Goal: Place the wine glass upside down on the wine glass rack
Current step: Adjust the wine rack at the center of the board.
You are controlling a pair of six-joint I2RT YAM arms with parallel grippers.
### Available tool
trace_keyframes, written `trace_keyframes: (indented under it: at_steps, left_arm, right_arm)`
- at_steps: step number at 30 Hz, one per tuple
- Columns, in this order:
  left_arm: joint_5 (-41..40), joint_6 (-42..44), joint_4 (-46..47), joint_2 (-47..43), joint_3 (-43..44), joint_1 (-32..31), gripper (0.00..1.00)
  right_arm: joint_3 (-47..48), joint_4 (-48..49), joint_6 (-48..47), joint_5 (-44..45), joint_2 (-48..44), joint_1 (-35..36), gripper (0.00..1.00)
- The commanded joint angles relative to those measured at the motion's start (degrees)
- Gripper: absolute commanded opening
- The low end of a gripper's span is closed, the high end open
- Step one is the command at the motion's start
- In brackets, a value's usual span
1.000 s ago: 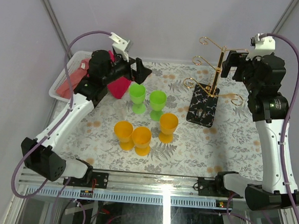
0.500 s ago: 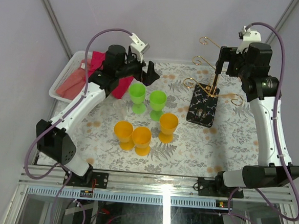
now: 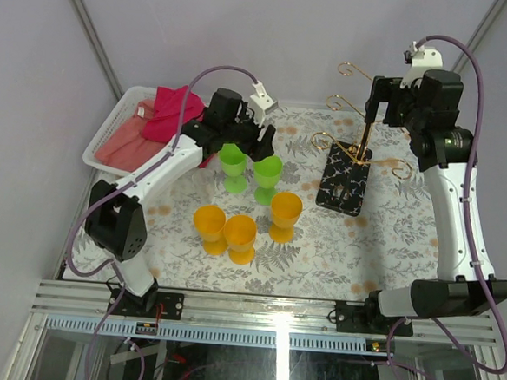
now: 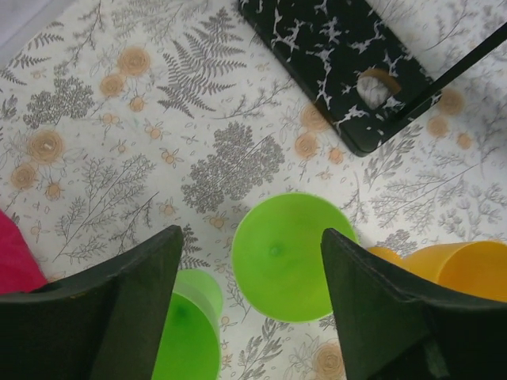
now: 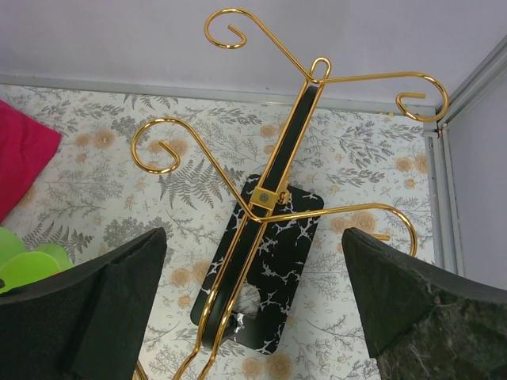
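Observation:
The wine glass rack (image 3: 363, 119), a gold pole with curled wire arms on a black white-veined base (image 3: 343, 186), stands at the right rear; it also shows in the right wrist view (image 5: 273, 190). Two green goblets (image 3: 267, 169) (image 3: 232, 160) and three orange goblets (image 3: 285, 210) stand upright mid-table. My left gripper (image 3: 252, 142) hovers open above the green goblets; the left wrist view shows one green goblet (image 4: 285, 257) between its fingers and the other (image 4: 186, 340) under the left finger. My right gripper (image 3: 386, 99) is open and empty, high above the rack.
A white basket (image 3: 100, 144) with red and pink cloths (image 3: 168, 110) sits at the left rear. The floral cloth covers the table. The rack's base corner (image 4: 341, 63) lies beyond the green goblets in the left wrist view.
My left arm has moved down and slightly right to above the two green goblets. My right arm moved slightly down and sideways above the rack and then held still.

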Motion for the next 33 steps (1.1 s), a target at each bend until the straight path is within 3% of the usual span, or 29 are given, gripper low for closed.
trace_keyframes:
  at_steps: [1,21,33]
  left_arm:
    - [-2.1,2.0,-1.7,1.6,1.9,-0.2,0.66]
    - [-4.9,8.3,-5.8,8.5,5.6,-2.8,0.48]
    - [-3.7,9.5,-8.3,9.8,6.2,-2.8,0.13]
  right_arm:
    - [-1.3,3.5,-2.0,0.1,-2.6,0.0,0.99]
    - [-5.0,7.2,-3.6,0.9,-3.9,0.0,0.99]
    - [-0.8,2.7,0.7,1.5,0.8,0.0,0.99]
